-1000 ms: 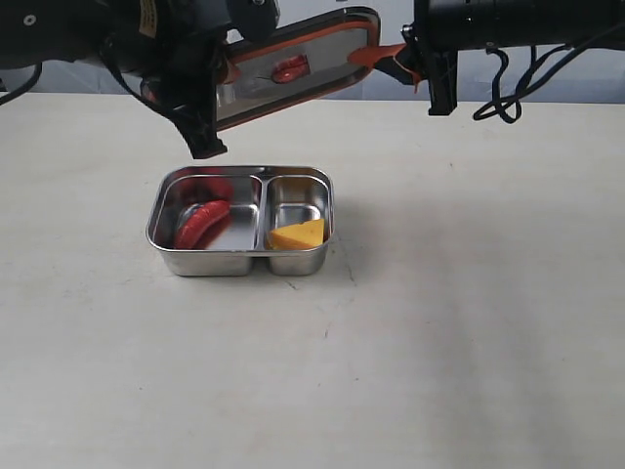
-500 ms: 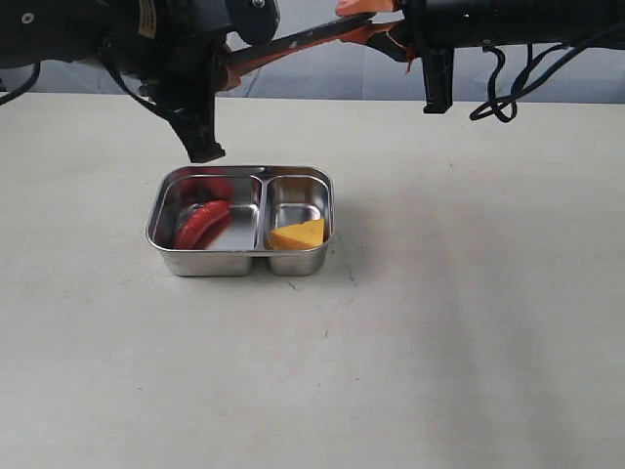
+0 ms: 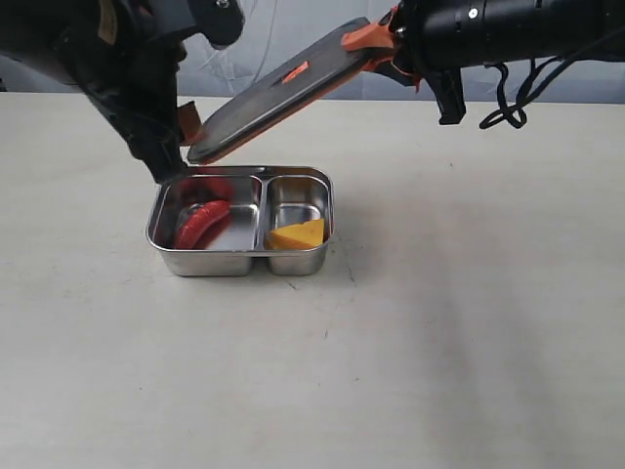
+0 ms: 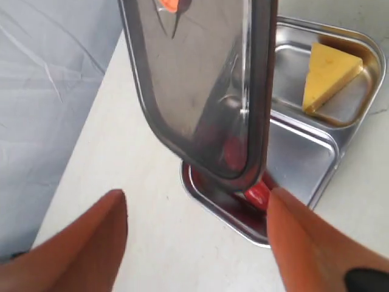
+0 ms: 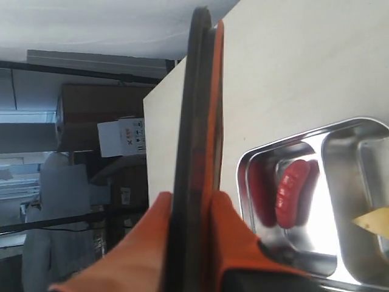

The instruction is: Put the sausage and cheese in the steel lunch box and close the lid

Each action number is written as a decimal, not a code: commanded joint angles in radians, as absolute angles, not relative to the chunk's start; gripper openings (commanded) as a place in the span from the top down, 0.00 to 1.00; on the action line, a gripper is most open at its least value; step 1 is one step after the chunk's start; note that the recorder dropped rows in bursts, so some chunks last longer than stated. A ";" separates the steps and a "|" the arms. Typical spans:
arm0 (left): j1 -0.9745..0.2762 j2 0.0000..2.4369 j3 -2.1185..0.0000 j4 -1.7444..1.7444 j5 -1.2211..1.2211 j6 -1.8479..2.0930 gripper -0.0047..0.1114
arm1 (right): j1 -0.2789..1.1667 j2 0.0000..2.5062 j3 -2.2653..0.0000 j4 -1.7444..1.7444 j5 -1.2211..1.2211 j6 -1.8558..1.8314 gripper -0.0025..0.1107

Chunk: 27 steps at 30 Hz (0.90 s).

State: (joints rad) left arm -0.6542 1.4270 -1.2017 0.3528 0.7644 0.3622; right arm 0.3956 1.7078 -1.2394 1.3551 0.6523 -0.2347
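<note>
The right gripper [image 5: 191,204] is clamped on 1 short end of the lid [image 3: 278,93], its fingers pressed against both faces; the lid hangs tilted over the steel lunch box [image 3: 239,264], low end near the box's back left corner, contact unclear; the left gripper [image 4: 194,201] is near that low end, its 2 fingers spread wide, holding nothing; the sausage [image 3: 202,223] lies in the left compartment, the cheese [image 3: 298,234] in the right; the box rests on the table [image 3: 439,293].
</note>
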 commanded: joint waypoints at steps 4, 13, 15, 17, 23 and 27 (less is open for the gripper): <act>-0.630 1.331 -1.205 0.386 0.928 0.234 0.42 | 0.459 1.717 -1.148 1.473 0.545 -0.415 0.99; -0.515 1.205 -1.205 0.400 0.930 0.214 0.42 | 0.461 1.717 -1.016 1.744 0.585 -0.760 0.99; -0.499 1.181 -1.205 0.402 0.920 0.212 0.42 | 0.461 1.717 -1.005 1.744 0.583 -0.773 0.99; -0.484 1.159 -1.205 0.402 0.902 0.208 0.42 | 0.461 1.717 -1.000 1.744 0.573 -0.792 0.99; -0.479 1.127 -1.205 0.402 0.872 0.187 0.46 | 0.461 1.719 -1.000 1.744 0.540 -0.803 0.99; -0.479 1.127 -1.205 0.394 0.854 0.182 0.47 | 0.485 1.719 -1.000 1.744 0.511 -0.821 0.99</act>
State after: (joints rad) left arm -0.4806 1.1346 -1.2017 0.3970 0.8792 0.1959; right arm 0.4707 1.7208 -1.0028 1.7349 0.5319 -0.7935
